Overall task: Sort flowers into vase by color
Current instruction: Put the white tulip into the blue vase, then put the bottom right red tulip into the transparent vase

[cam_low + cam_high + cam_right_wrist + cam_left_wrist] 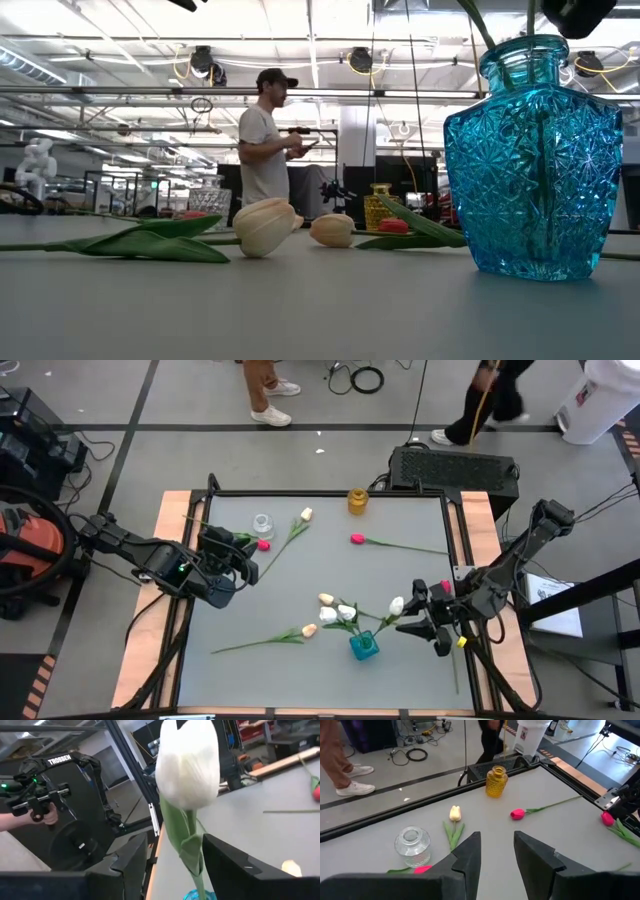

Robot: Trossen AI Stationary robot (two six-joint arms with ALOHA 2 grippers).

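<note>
A blue glass vase (364, 646) (535, 170) stands near the table's near edge with several white tulips (338, 610) in it. My right gripper (412, 614) (172, 857) is open beside it. Its fingers stand on either side of the stem of an upright white tulip (187, 762) (397, 605), whose stem runs down into the vase. My left gripper (236, 563) (497, 847) is open over the table's left part, near a clear vase (262, 522) (412, 842) and a red tulip (263, 544). A yellow vase (357, 500) (496, 781) stands at the far edge.
Loose tulips lie flat on the table: a cream one (306, 514) (455, 813) at the far left, a red one (357, 539) (518, 813) at the far right, a cream one (308, 630) (265, 226) left of the blue vase. Another red head (607, 818) shows by my right arm. People stand beyond the table.
</note>
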